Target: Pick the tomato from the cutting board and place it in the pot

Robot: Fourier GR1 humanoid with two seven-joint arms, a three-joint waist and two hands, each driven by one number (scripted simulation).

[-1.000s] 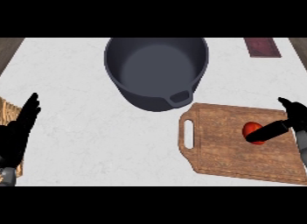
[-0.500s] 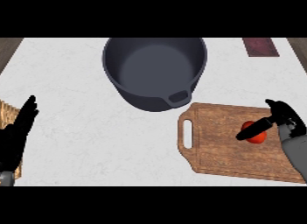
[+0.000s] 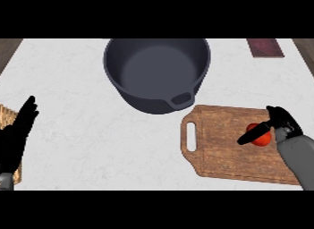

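The right robot hand [image 3: 273,126] reaches over the tomato with its fingers not yet closed, which sits on the cutting board [image 3: 233,154] on the desk [image 3: 86,89], so lifting it and carrying it to the pot [image 3: 156,71] remains, while the left robot hand [image 3: 12,141] rests spread.

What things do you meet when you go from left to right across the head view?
Wooden block → left hand, resting open → pot → cutting board → tomato → right hand, still open at the tomato.
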